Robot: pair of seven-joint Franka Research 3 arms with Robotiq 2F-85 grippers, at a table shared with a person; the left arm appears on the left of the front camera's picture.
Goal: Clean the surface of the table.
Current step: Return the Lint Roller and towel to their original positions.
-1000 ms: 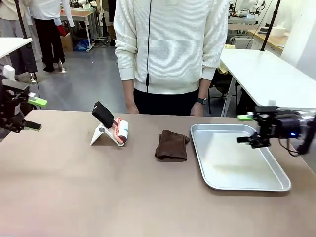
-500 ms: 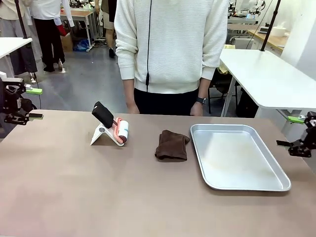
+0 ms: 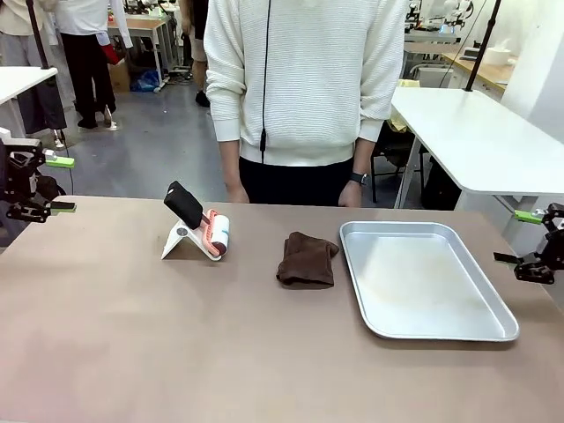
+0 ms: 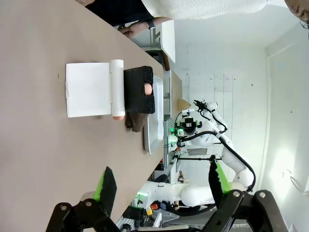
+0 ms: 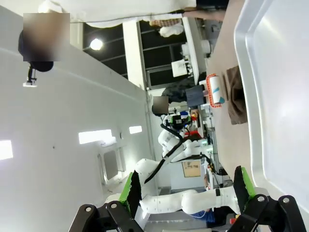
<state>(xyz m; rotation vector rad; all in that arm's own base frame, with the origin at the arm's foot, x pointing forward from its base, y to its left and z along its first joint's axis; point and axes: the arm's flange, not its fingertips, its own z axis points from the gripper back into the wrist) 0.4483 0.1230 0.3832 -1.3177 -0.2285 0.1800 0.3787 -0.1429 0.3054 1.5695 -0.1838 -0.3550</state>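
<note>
My left jaws [image 3: 48,183] and right jaws [image 3: 529,238] both gape empty, off either end of the surface [image 3: 176,335]. On it sit a lint roller [image 3: 214,233], what looks like a brown cloth [image 3: 307,259], and a tray [image 3: 423,280].

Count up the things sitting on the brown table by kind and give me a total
Lint roller on its white stand: 1
Brown folded cloth: 1
Silver metal tray: 1
Total: 3 things on the table. The left gripper and right gripper hang open off the table's ends, holding nothing.
</note>
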